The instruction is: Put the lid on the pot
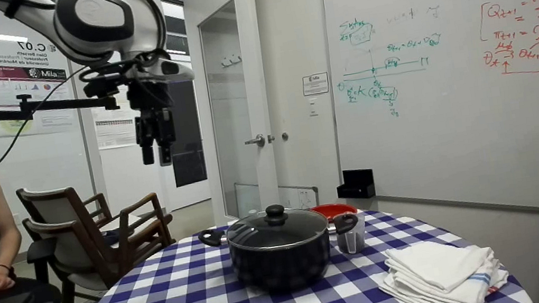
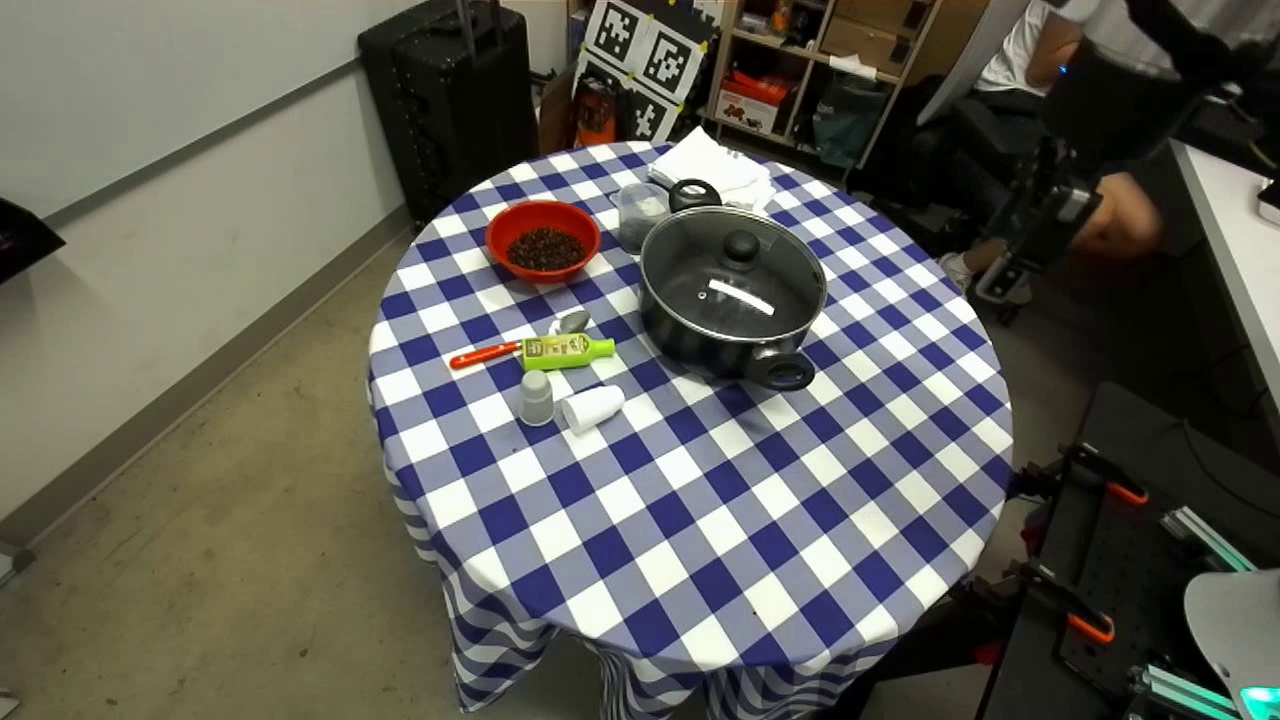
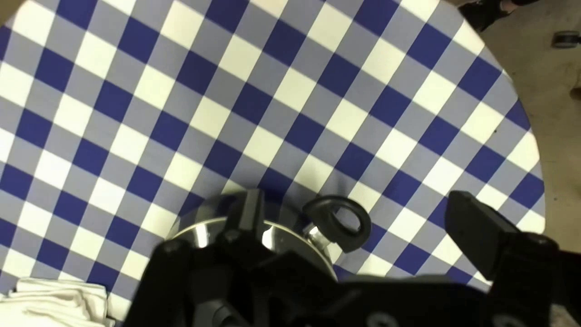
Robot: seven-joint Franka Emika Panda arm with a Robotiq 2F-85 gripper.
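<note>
- Pot (image 1: 282,268): partly hidden by the gripper (image 3: 356,199) in wrist view; lid (image 2: 728,275) seated on top.
- Red bowl (image 1: 334,209): partly behind the pot in an exterior view.
- Gripper: fingers (image 3: 476,227) wide apart, raised clear of the lid.

Navy, grey and white checks pattern the surface (image 2: 720,500). The pot (image 1: 282,267) is black, the lid (image 2: 725,277) smoke-grey with a black knob (image 2: 741,245). From the pot, in an exterior view: lime-green bottle (image 2: 562,351) at eight o'clock, red bowl (image 2: 541,214) between nine and ten, white towels (image 2: 712,170) at twelve.
</note>
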